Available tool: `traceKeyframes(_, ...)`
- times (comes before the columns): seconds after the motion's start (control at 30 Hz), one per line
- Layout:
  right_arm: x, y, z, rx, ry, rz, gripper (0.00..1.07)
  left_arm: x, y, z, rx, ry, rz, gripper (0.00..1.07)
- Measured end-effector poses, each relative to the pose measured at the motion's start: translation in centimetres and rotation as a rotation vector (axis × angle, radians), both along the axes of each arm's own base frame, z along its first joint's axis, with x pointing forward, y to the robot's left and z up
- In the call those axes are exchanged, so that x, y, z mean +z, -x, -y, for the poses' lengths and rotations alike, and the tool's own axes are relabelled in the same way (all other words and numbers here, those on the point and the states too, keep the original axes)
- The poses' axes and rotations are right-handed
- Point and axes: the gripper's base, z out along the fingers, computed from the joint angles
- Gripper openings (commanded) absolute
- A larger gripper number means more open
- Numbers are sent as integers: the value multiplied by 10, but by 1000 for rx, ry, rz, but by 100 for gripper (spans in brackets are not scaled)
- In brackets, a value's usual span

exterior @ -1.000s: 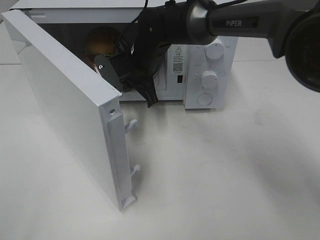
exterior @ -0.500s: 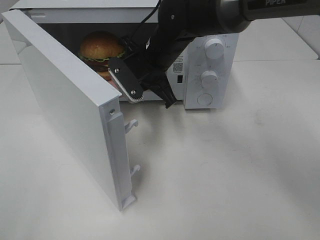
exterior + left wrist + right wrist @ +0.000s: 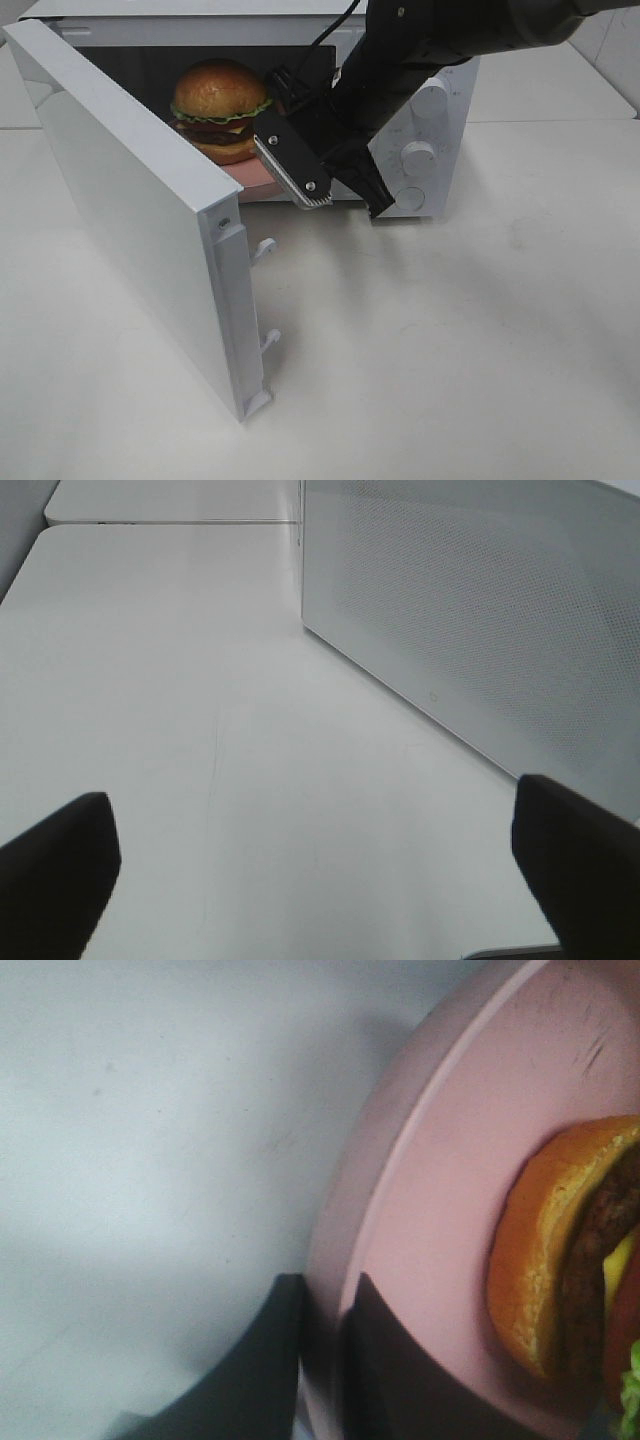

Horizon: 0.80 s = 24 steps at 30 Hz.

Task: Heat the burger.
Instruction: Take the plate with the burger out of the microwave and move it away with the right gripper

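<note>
The burger [image 3: 220, 110], with its golden bun, green lettuce and dark patty, sits on a pink plate [image 3: 252, 175] inside the open microwave [image 3: 440, 185]. My right gripper [image 3: 300, 190] reaches into the opening from the right. The right wrist view shows the right gripper [image 3: 322, 1295] shut on the pink plate's rim [image 3: 400, 1190], with the burger [image 3: 570, 1250] just beyond its fingers. My left gripper [image 3: 315, 860] is out of the high view. It hangs open over bare table beside the door's outer face [image 3: 480, 610] and holds nothing.
The microwave door [image 3: 130, 200] stands swung open to the left, its latch hooks [image 3: 262, 247] pointing toward the table's middle. Two knobs [image 3: 418, 155] and a round button sit on the control panel. White table [image 3: 450, 340] lies in front.
The right arm has moved right and toward the front of the opening. The plate and burger shifted with it, and the burger shows more fully. The left gripper stays open.
</note>
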Motion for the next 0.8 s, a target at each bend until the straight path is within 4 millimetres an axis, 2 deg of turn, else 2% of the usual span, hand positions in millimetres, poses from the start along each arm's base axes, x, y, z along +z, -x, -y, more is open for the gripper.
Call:
traceKeyframes(0.17, 2, 11, 11, 14, 14, -5, 0, 0, 0, 0, 0, 0, 0, 100)
traceKeyframes(0.23, 4, 23, 19, 18, 23, -18, 0, 0, 0, 0, 0, 0, 0, 100)
traceKeyframes(0.33, 4, 27, 21, 19, 24, -20, 0, 0, 0, 0, 0, 0, 0, 100)
traceKeyframes(0.5, 8, 49, 36, 19, 32, -17, 0, 0, 0, 0, 0, 0, 0, 100)
traceKeyframes(0.6, 9, 53, 38, 18, 32, -16, 0, 0, 0, 0, 0, 0, 0, 100)
traceKeyframes(0.67, 12, 68, 49, 11, 30, -5, 0, 0, 0, 0, 0, 0, 0, 100)
traceKeyframes(0.8, 17, 80, 58, 3, 22, 15, 0, 0, 0, 0, 0, 0, 0, 100)
